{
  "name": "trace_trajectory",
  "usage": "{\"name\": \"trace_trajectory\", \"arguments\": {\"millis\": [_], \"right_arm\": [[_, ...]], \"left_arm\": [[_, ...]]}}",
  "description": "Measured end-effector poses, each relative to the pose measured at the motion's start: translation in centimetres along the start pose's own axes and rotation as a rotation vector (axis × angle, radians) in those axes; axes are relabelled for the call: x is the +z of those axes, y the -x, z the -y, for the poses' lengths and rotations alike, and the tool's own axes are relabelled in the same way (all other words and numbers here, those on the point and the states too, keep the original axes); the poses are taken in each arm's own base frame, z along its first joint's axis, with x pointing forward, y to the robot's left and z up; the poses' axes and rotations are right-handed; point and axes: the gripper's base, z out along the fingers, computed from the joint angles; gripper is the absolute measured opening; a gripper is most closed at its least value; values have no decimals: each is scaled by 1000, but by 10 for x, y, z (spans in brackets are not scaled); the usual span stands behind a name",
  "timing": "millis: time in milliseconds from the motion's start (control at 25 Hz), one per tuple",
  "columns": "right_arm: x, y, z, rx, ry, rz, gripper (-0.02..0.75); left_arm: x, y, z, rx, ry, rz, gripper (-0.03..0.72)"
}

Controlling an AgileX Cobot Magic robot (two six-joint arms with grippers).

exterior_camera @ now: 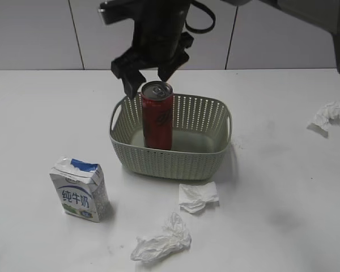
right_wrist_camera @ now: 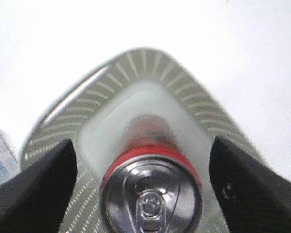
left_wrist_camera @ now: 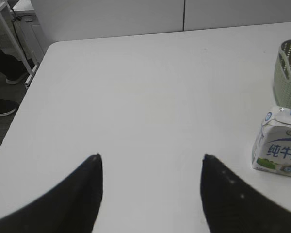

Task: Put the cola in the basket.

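Note:
The cola (exterior_camera: 157,116), a tall slim red can with a silver top, stands upright inside the pale green basket (exterior_camera: 207,161), near its left end. My right gripper (exterior_camera: 150,76) is open just above the can's top, its fingers clear of the can. The right wrist view looks straight down on the can (right_wrist_camera: 150,194) between the two open fingers (right_wrist_camera: 143,145), with the basket floor (right_wrist_camera: 106,121) below. My left gripper (left_wrist_camera: 151,158) is open and empty over bare table, to the left of the basket's corner (left_wrist_camera: 287,73). It does not show in the exterior view.
A white-and-blue milk carton (exterior_camera: 79,190) stands at the front left; it also shows in the left wrist view (left_wrist_camera: 277,143). Crumpled tissues lie in front of the basket (exterior_camera: 197,196), at the front (exterior_camera: 161,241) and at the far right (exterior_camera: 326,115). The table's left edge (left_wrist_camera: 24,97) is near.

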Motion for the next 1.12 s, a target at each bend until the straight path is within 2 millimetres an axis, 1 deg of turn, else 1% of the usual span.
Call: {"name": "trace_trajectory", "arguments": {"millis": [160, 240, 320, 480, 640, 720, 800, 960, 1040, 1120], "right_arm": [[-31, 17, 7, 42, -53, 115, 647], [-44, 23, 18, 74, -78, 158, 647], [-55, 25, 37, 115, -99, 192, 645], [-67, 20, 88, 230, -142, 213, 643], [-79, 9, 139, 333, -179, 227, 633], [-85, 3, 160, 390, -170, 237, 630], [-96, -6, 180, 436, -179, 247, 624], [-130, -28, 208, 480, -252, 259, 615], [-148, -45, 220, 512, -284, 258, 611], [-162, -62, 230, 541, -304, 247, 610]], "left_arm": [[0, 0, 0, 0, 0, 0, 486], [0, 0, 0, 0, 0, 0, 486], [0, 0, 0, 0, 0, 0, 486], [0, 0, 0, 0, 0, 0, 486], [0, 0, 0, 0, 0, 0, 486], [0, 0, 0, 0, 0, 0, 486], [0, 0, 0, 0, 0, 0, 486], [0, 0, 0, 0, 0, 0, 486], [0, 0, 0, 0, 0, 0, 486], [0, 0, 0, 0, 0, 0, 486]]}}
